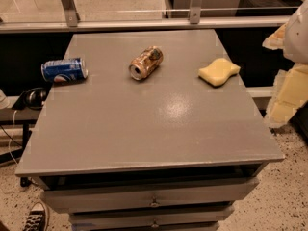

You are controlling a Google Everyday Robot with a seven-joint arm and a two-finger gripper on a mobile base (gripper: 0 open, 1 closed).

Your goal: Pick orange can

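One claw (288, 88) is all we have to work with, and it hangs at the right edge of the view, off the right side of the counter (144, 134). Only pale, blocky parts of it show, but it is spread wide open.

Nearest to it, we find a yellow sponge (219, 71) lying flat near the counter's right edge, toward the back. Going further left, we come to the orange can (146, 62), on its side in the back half of the counter, roughly midway across. It lies well apart from the claw, to the left of it, with the sponge between the two. Its long axis runs on a slant: the silver end faces us and points near-left, and the other end points far-right. We judge that a grip across the can's body, square to that slant, suits the pick best, and that the reach has to pass over or behind the sponge. A can on its side may roll if nudged along the counter.

Furthest out, a blue can (64, 70) lies on its side at the left edge, well apart from the orange one, so we see little risk of confusing them.
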